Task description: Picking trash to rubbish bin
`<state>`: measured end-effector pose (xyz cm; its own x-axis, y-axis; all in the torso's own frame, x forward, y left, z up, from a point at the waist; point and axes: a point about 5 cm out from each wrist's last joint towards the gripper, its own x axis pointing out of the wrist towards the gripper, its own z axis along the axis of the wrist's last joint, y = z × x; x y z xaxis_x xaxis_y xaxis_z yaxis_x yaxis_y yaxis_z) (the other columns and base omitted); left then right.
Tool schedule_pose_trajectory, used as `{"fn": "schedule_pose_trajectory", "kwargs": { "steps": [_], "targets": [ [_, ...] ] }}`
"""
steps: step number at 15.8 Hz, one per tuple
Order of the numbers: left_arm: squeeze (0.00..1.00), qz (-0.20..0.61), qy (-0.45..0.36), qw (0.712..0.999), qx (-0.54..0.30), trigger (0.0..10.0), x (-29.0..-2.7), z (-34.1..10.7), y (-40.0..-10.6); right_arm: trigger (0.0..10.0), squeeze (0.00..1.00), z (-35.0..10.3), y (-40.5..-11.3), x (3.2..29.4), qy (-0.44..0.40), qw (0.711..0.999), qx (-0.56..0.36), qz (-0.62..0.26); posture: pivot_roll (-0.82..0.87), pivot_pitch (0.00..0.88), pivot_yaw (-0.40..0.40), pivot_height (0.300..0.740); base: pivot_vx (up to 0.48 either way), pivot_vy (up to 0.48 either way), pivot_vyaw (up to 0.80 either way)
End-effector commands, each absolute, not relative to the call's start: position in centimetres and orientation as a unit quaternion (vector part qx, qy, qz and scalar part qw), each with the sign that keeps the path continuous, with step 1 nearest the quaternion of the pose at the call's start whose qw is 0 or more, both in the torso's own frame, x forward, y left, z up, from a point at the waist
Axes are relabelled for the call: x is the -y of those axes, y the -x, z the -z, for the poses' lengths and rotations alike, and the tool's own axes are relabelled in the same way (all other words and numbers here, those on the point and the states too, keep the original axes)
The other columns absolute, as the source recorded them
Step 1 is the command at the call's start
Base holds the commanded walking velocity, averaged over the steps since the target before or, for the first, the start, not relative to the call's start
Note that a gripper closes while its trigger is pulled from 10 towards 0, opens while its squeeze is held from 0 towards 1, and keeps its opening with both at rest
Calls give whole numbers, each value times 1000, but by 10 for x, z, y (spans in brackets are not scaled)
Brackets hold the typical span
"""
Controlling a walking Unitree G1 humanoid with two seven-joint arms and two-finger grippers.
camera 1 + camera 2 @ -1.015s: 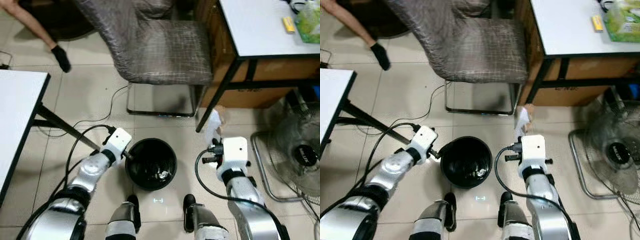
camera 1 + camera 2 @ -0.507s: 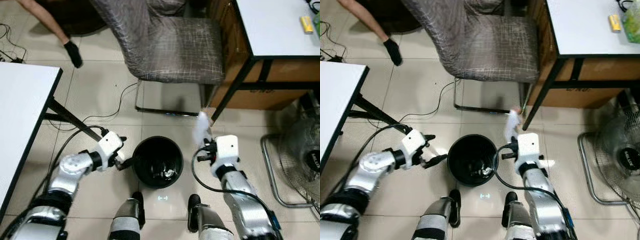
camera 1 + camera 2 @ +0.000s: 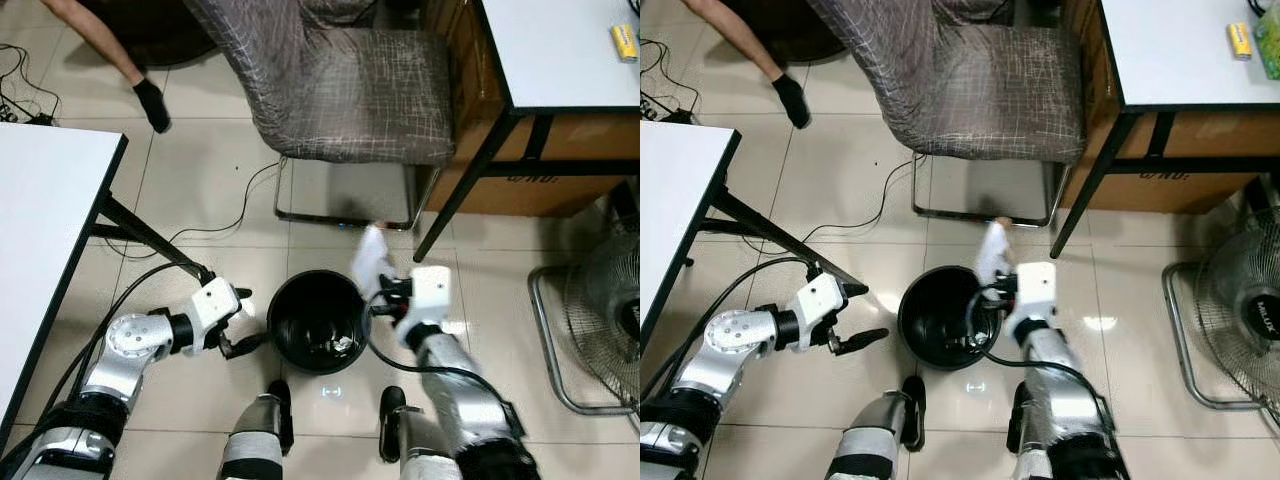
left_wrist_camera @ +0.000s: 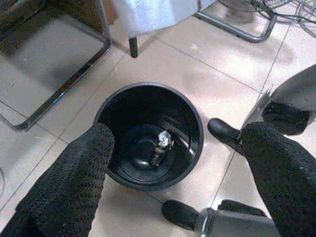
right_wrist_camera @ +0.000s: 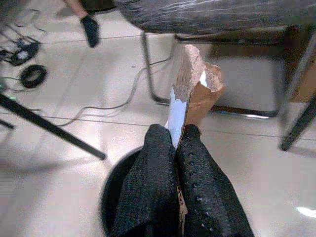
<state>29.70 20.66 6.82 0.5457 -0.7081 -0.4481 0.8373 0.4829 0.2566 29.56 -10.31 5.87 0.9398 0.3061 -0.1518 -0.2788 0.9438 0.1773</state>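
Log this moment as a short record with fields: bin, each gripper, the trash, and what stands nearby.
bin: black rubbish bin on the tiled floor in front of the robot's feet, some scraps at its bottom
right gripper: shut on a torn paper scrap, above the bin's rim
left gripper: open, beside the bin, holding nothing
nearby: grey chair behind the bin, fan to the right, white table to the left
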Motion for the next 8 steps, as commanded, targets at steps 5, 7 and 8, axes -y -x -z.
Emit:
{"fn": "schedule_pose_trajectory", "kwargs": {
  "steps": [5,7,8],
  "targets": [
    [0,467,-224,840,-159,10000,-204,-58,-285,10000,0,-51,-299,83,-126,973,-101,-168,244,390,79,740,0,0,0],
    [0,467,-225,840,-159,10000,-204,-58,-285,10000,0,-46,-297,75,-136,970,-113,-169,244,390,79,740,0,0,0],
    [0,466,-226,840,-159,10000,-203,-57,-285,10000,0,-40,-295,72,-136,968,-129,-165,244,390,79,740,0,0,0]
  ]
}}
